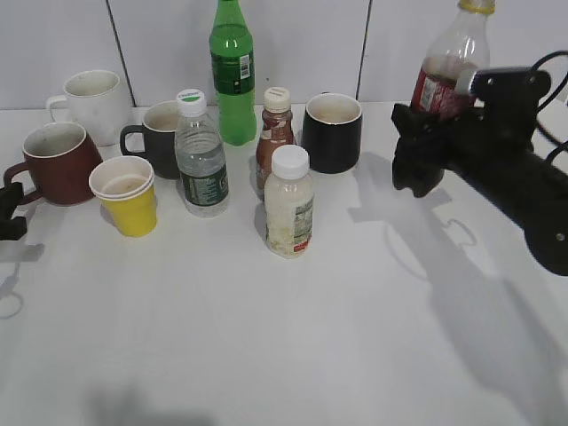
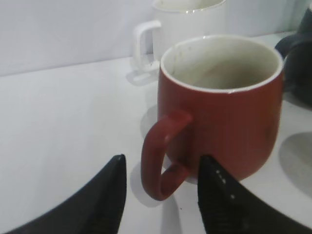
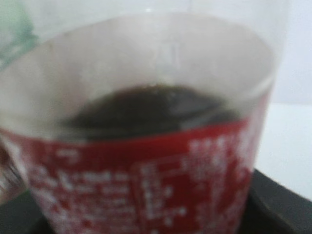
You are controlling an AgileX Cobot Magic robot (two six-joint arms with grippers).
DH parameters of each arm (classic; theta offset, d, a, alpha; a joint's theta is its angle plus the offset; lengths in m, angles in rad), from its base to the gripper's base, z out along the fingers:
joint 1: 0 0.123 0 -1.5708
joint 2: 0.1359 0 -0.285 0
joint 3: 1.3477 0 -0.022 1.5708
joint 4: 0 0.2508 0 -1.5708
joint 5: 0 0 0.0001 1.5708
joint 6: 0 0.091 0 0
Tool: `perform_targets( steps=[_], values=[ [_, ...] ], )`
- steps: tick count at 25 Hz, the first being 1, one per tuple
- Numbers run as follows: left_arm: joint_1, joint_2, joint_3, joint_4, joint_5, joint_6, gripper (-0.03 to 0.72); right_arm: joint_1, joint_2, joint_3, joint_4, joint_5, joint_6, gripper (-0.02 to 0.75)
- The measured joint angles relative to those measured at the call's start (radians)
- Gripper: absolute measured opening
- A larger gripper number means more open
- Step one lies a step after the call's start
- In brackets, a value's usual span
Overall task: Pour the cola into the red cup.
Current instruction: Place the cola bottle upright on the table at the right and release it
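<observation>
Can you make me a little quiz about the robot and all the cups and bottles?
1. True or false: the cola bottle is in the right hand.
2. What sits right beside the red cup? A) yellow cup B) green bottle
3. The left hand's fingers sit either side of the red cup's ____.

Key: 1 true; 2 A; 3 handle.
</observation>
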Motion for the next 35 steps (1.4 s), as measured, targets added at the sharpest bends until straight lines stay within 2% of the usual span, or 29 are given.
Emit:
perform_targets(
  steps=[9, 23, 30, 35],
  values=[
    [0.0, -0.147, 0.098, 0.001, 0.0, 0.0, 0.372, 0.0, 0.094, -0.013, 0.032, -0.008, -0.071, 0.48],
    [0.0, -0.23, 0.105, 0.053, 0.0, -0.001, 0.374, 0.0, 0.153, 0.008, 0.063, -0.057, -0.05, 0.482],
    [0.0, -0.284, 0.105, 0.071, 0.0, -0.001, 0.374, 0.0, 0.144, 0.021, 0.084, -0.074, -0.028, 0.629],
    [0.0, -0.356, 0.106, 0.072, 0.001, -0.021, 0.374, 0.0, 0.083, 0.021, 0.085, -0.078, -0.032, 0.655]
  ],
)
